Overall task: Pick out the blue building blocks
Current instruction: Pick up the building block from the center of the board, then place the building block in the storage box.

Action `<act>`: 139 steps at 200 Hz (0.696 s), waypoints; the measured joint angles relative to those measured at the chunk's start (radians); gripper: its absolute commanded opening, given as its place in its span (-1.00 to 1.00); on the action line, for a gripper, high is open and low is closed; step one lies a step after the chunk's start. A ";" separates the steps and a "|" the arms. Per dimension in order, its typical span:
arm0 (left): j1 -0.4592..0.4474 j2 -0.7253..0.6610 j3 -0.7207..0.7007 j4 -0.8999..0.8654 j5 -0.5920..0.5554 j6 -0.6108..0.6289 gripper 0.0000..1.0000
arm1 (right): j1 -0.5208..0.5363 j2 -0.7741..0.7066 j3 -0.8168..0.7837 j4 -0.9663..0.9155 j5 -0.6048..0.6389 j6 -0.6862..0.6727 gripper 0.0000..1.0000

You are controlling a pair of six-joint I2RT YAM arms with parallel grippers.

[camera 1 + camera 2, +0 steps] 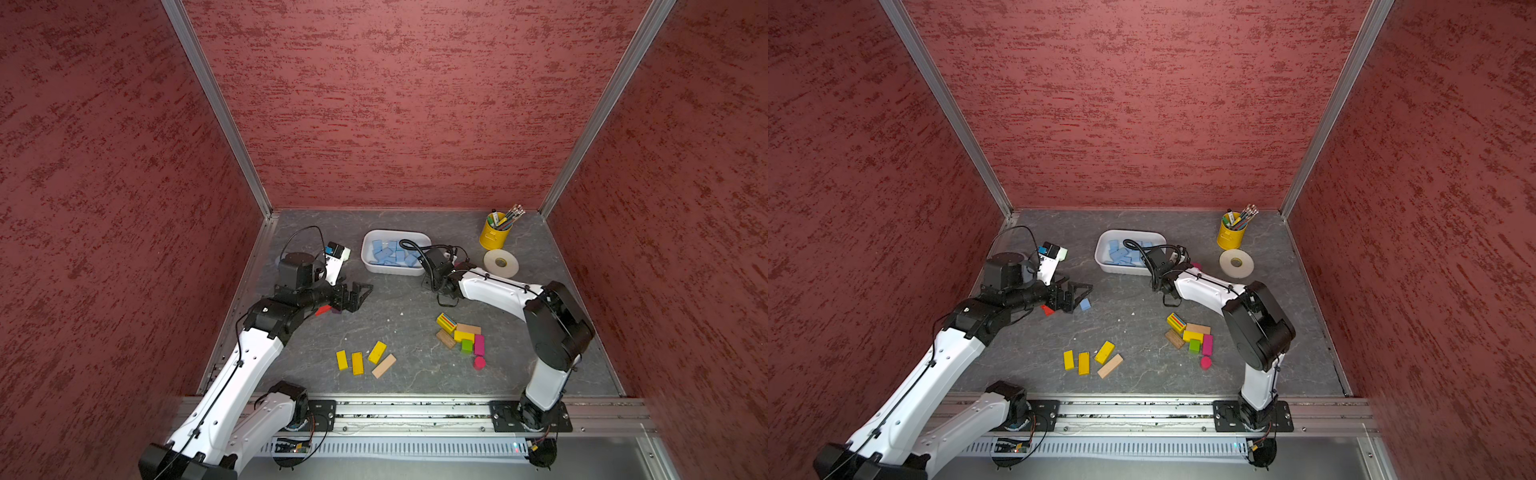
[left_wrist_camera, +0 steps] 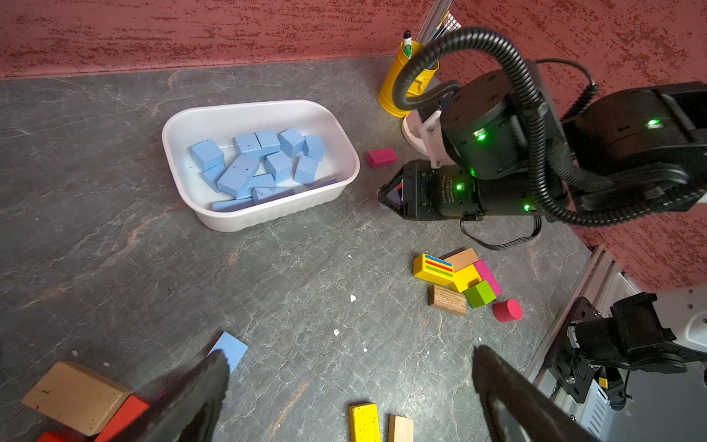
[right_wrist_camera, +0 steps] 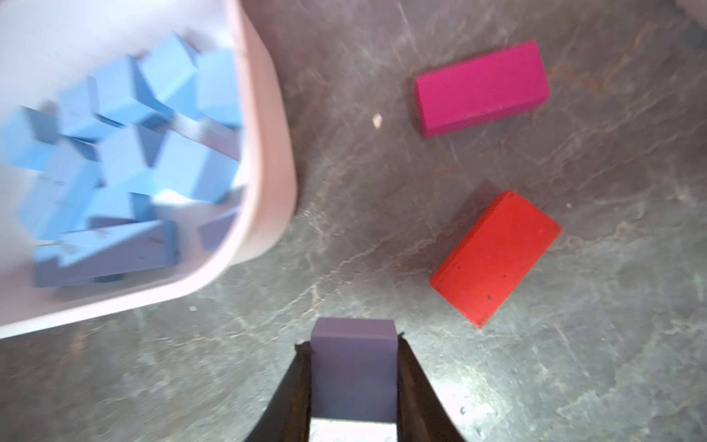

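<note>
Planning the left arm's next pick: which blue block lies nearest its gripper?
The lone blue block lying on the table beside the open left gripper; the piled blue blocks sit in the white tray, farther off.

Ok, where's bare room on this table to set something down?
Barest: the middle, bordered by the white tray, left gripper, yellow blocks and mixed block cluster. Also the far corner left of the tray. Crowded: right of the tray, where the right gripper, shut on a bluish block, nears a magenta block and red block.
</note>
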 measured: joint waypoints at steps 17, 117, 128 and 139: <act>0.002 0.000 0.000 0.000 -0.002 0.003 1.00 | 0.000 -0.006 0.036 0.003 0.000 -0.020 -0.70; 0.005 -0.022 -0.014 0.004 -0.023 0.006 0.99 | -0.001 0.165 0.364 0.011 -0.050 -0.138 -0.63; 0.006 -0.022 -0.014 0.005 -0.023 0.006 0.99 | -0.001 0.203 0.396 0.006 -0.060 -0.147 -0.63; 0.007 -0.022 -0.014 0.005 -0.024 0.006 0.99 | -0.001 0.241 0.426 0.004 -0.069 -0.157 -0.63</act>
